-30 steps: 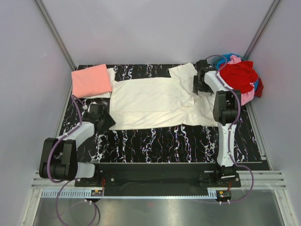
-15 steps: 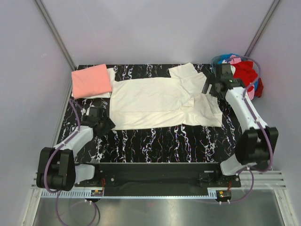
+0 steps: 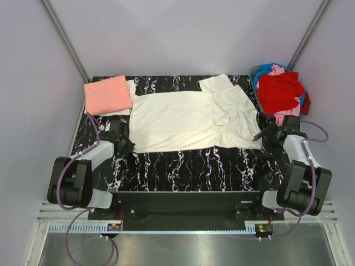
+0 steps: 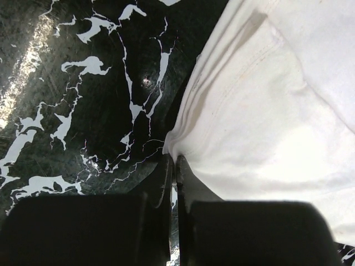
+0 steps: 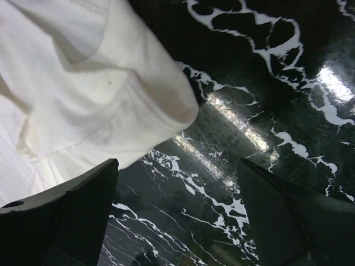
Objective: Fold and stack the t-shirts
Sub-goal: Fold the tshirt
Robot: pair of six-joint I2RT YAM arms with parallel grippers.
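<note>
Black marbled table [image 3: 183, 172], cream t-shirt [image 3: 188, 119] spread flat, creased

A robotics lab cell: plain pale panels [image 3: 183, 33] on metal struts [image 3: 62, 37] box in a black marbled surface [image 3: 194, 169]. The left arm [image 3: 83, 163] and right arm [image 3: 298, 160] are bolted by a slotted aluminium rail [image 3: 183, 226], with purple cables [image 3: 91, 247] looping below.

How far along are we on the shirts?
Done: salmon-pink shirt lies folded far left. In hand: cream shirt spread flat, left gripper shut at one near corner, right gripper open by the other. Left: fold it, then the red-pink-blue pile.
</note>
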